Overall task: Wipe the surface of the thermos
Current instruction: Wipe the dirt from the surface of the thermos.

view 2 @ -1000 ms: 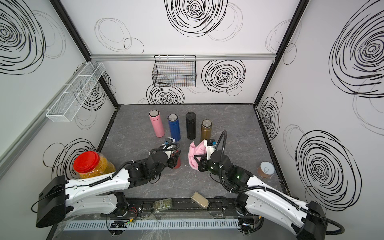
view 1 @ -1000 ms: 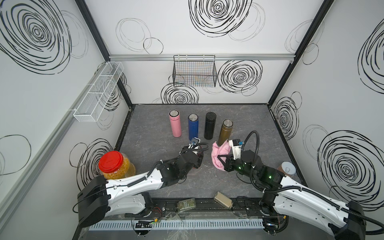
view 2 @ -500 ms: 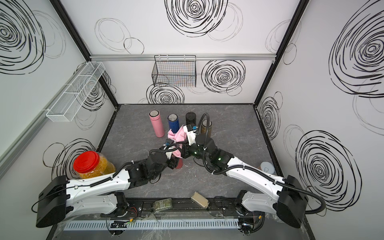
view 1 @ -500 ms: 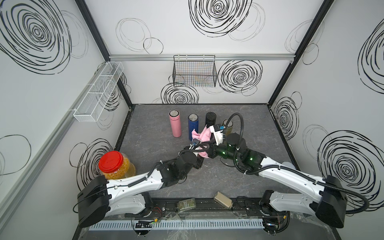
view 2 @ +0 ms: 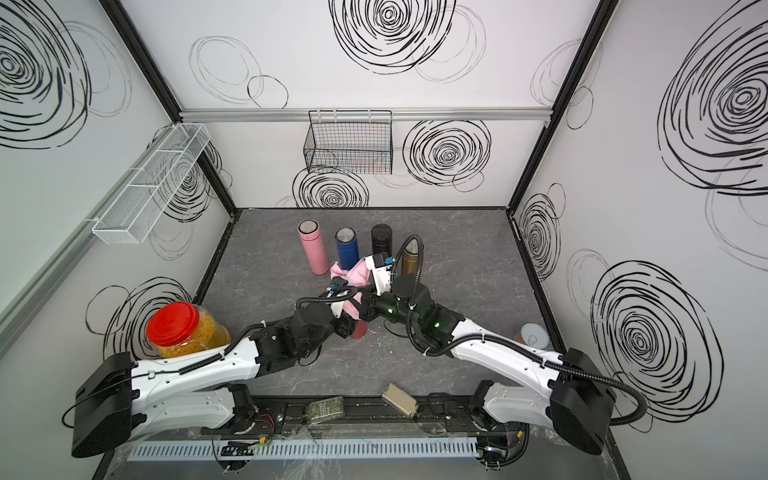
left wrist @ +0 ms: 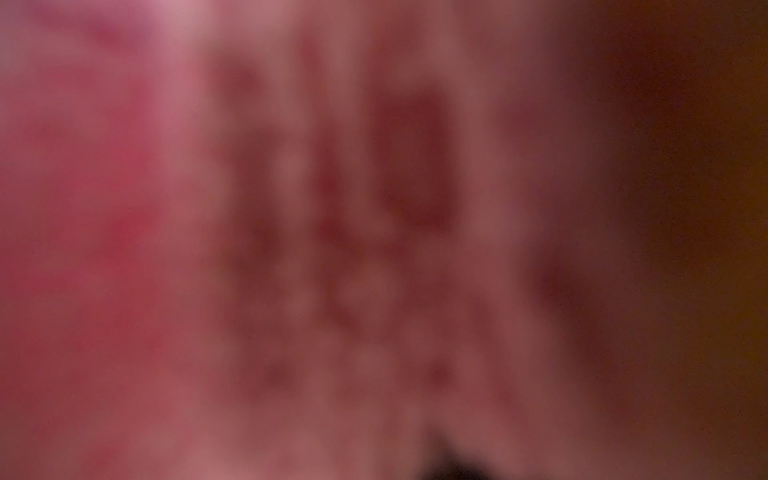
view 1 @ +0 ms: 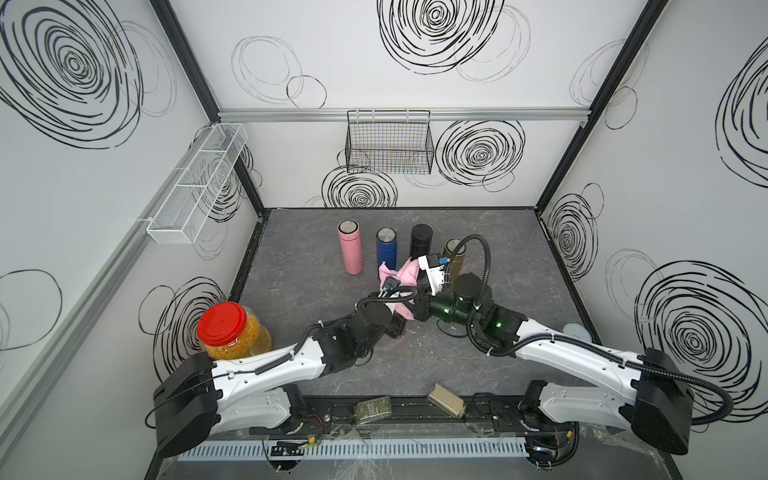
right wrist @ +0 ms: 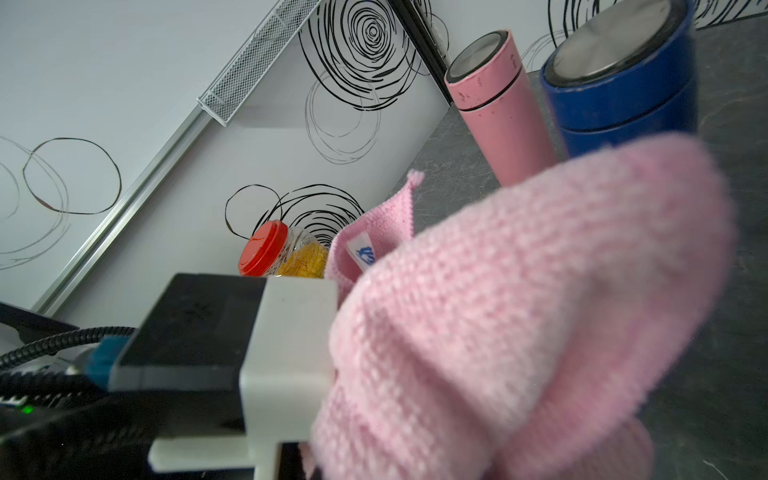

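Nothing legible: the tag on the pink cloth shows a blue blur.

- cloth: pale pink knit, with a white tag marked in blue
- pink flask, blue flask, black flask, bronze flask
- thermos: red
- jar: red lid, yellow contents
- surface: dark grey, marbled
- walls: white, with black scribbled swirls
- basket: black wire
- shelf: white mesh
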### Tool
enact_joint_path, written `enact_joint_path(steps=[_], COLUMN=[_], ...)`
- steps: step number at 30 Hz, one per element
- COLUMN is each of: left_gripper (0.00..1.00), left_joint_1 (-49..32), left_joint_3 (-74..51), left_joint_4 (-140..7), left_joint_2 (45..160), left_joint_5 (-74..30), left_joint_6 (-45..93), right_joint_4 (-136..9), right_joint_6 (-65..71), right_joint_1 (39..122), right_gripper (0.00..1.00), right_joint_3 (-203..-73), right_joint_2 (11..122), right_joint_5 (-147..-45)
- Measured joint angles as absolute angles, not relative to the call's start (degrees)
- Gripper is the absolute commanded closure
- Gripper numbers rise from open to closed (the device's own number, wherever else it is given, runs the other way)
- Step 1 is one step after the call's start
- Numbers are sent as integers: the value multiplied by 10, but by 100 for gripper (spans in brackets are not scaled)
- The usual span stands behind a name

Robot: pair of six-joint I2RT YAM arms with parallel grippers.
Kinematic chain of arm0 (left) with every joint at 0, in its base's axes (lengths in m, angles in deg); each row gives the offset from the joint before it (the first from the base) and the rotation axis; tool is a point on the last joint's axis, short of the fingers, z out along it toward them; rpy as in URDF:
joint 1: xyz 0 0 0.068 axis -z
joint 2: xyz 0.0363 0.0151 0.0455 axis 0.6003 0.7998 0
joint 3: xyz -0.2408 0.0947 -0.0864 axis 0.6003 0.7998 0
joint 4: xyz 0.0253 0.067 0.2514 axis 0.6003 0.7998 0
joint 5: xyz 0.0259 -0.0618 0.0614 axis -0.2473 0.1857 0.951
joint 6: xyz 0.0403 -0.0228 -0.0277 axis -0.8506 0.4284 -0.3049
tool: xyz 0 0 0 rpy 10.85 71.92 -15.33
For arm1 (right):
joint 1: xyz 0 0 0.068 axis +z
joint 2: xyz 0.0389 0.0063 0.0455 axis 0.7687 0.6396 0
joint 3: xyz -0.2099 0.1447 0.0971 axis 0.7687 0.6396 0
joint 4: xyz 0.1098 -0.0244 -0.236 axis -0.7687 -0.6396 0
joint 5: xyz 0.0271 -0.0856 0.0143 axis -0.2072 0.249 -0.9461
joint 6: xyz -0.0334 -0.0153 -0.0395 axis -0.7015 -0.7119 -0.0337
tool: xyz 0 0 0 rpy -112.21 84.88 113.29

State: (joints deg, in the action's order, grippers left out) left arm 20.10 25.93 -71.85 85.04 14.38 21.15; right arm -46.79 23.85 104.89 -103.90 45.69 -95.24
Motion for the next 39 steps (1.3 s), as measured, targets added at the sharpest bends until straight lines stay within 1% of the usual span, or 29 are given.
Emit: enact_joint_path(steps=[12,17,19,23,29,35,39], left_gripper=[100,100,100,100,100,100,100], left_joint_1=[194,180,170,157,155,149,149], left_joint_3=[261,271,280,291,295,294,286], left_joint_4=[-722,-728,-726,-726,-726,-706,-683], left_joint_2=[850,837,823,807,801,793,791], left_joint_5=[135,129,125,111,98,127,147], left_joint_6=[217,239,260,291,318,345,370], right_joint_4=[-528,-503,-528,-561,-534,-485,-478], right_joint_6=[260,283,287,285,268,270,282], right_joint_1=[1052,1060,1061,1064,1066,1066,1082], right_gripper=[100,100,100,100,100,100,100], right_joint_3=[-1031,-998,-974,-948,-978,-980,-948], right_joint_2=[428,418,419,442,485,551,579], right_joint_5=[-854,-825,-822,-828,-839,-841,-834])
